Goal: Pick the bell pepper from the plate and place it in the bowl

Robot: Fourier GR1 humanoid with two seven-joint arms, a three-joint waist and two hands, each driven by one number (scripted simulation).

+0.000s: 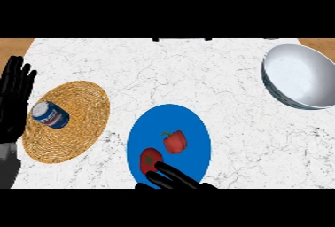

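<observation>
Bell pepper point(174, 142) lying on blue plate point(169, 117), lower centre. Right hand point(173, 178) at bottom edge, fingers extended over plate rim beside a second red item point(149, 159) (identity unclear), grasping nothing. Left hand point(14, 95) open, far left. Bowl point(297, 75) upper right.

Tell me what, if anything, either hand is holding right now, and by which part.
Nothing is held. The right hand has straight fingers over the plate beside one red item; the pepper lies free. The left hand rests open.

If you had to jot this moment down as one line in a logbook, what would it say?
right hand: open, fingers at blue plate's near edge | bell pepper: on plate, untouched | bowl: far right | left hand: resting open
</observation>
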